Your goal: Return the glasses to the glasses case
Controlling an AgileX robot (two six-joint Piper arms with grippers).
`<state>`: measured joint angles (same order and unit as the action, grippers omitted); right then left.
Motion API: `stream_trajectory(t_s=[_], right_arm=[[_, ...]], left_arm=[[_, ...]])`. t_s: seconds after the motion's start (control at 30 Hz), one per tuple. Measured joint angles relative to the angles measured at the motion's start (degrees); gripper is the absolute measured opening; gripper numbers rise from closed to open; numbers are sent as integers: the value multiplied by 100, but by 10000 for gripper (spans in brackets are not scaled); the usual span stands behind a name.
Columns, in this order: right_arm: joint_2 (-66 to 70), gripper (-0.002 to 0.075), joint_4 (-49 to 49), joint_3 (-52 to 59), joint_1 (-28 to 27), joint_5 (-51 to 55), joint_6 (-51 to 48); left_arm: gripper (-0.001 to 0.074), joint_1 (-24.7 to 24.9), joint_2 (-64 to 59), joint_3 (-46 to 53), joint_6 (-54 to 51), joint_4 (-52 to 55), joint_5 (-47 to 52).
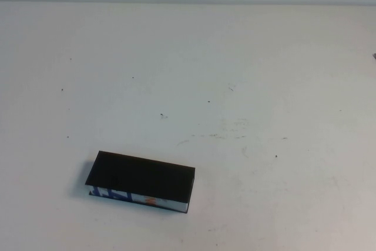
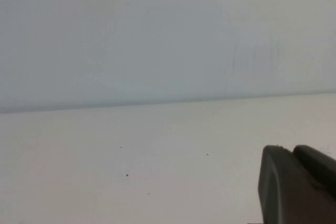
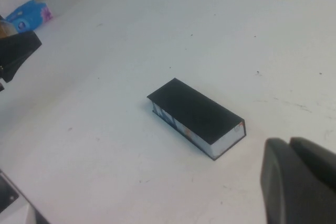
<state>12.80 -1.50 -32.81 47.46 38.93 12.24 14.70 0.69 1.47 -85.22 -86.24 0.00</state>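
Observation:
The glasses case (image 1: 141, 179) lies closed on the white table at the front left, black lid on top, its white, blue and orange patterned edge facing the front. It also shows in the right wrist view (image 3: 195, 115). The glasses are not in view. My right gripper (image 3: 287, 141) is shut and empty, above the table and well apart from the case. My left gripper (image 2: 291, 149) is shut and empty over bare table, facing the back wall. Neither gripper shows in the high view.
In the right wrist view a blue packet (image 3: 29, 17) and my left gripper show at the far left. The white table (image 1: 235, 86) has small dark specks and faint scuff marks.

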Motion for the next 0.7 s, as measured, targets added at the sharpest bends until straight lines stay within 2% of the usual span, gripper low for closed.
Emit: stream_trajectory(t_s=[0.27, 0.47, 0.57, 0.7], right_arm=[[-14, -13, 483, 280, 0, -236, 0], [-14, -13, 434, 292, 0, 68, 0], [-23, -13, 150, 405, 0, 30, 13], [-23, -13, -765, 1026, -17, -861, 679]], left_arm=[[-1, 0, 0, 0, 0, -12, 0], [-1, 0, 0, 0, 9, -12, 0], [-1, 0, 0, 0, 9, -12, 0], [-1, 0, 0, 0, 9, -15, 0]])
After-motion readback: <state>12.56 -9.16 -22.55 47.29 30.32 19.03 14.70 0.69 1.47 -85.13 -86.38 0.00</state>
